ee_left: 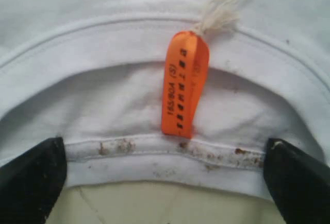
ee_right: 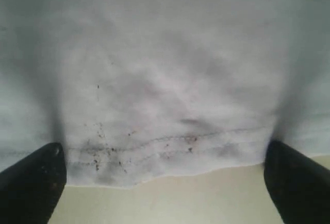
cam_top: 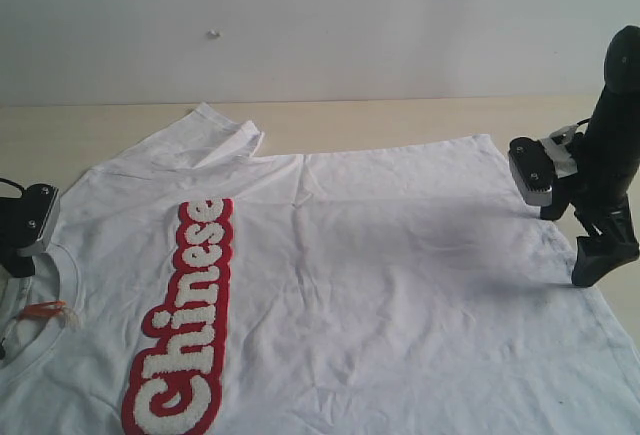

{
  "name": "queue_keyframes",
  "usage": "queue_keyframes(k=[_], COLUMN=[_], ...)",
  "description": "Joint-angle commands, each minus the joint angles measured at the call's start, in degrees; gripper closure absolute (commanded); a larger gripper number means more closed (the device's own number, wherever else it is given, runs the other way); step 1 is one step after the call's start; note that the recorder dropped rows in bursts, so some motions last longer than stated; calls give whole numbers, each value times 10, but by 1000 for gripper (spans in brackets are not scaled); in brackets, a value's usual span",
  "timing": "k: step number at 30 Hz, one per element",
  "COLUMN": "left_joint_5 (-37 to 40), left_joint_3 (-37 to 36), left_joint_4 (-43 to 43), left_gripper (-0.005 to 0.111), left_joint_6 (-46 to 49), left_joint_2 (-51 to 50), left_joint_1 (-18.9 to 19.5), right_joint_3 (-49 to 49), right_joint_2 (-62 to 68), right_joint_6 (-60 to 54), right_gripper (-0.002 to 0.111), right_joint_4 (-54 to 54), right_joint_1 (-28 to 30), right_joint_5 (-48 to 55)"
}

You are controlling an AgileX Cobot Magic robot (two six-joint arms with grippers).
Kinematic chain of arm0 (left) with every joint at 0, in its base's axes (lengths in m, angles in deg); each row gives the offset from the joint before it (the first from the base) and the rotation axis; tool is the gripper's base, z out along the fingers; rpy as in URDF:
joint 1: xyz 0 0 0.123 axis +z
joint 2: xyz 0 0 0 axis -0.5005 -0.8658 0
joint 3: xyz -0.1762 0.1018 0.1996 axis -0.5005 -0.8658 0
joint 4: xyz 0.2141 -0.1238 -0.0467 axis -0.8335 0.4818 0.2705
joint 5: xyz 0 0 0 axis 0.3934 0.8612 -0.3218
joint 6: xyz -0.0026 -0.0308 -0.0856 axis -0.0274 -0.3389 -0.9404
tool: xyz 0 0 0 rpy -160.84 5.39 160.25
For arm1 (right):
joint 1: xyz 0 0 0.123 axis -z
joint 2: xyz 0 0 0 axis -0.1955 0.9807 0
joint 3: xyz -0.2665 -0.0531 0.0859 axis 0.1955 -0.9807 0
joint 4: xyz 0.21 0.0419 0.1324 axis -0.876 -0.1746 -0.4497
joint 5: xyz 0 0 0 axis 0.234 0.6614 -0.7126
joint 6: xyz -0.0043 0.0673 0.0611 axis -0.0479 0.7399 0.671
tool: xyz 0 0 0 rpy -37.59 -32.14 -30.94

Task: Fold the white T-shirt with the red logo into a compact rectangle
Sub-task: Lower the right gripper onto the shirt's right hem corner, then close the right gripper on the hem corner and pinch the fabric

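Partly cropped white T-shirt (cam_top: 400, 285) lies flat; left tool (ee_left: 165, 154), right tool (ee_right: 165, 154) both released, spread wide.

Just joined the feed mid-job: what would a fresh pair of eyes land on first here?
The red logo, fuzzy "Chinese" lettering, runs up the left part of the white T-shirt spread on the table. Next, the bright orange neck tag at the collar, where the open left hand sits; the open right hand is at the opposite hem.
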Motion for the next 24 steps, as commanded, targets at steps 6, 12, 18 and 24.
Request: queue_keyframes(k=[6, 12, 18, 24], left_joint_5=[-18, -20, -20, -20], left_joint_3=[-4, -4, -4, -4], left_joint_4=[-7, -7, -7, -7], left_gripper=[2, 2, 2, 2], left_joint_6=[1, 1, 1, 1], left_joint_2=[1, 1, 1, 1], left_joint_1=[1, 1, 1, 1], right_joint_3=[5, 5, 5, 5], right_joint_2=[-6, -6, -4, 4], right_joint_6=[-36, -41, -41, -41], right_gripper=[3, 3, 3, 3], right_joint_4=[-19, -32, -32, -32], right_joint_1=[2, 2, 2, 2], right_joint_5=[2, -2, -13, -35])
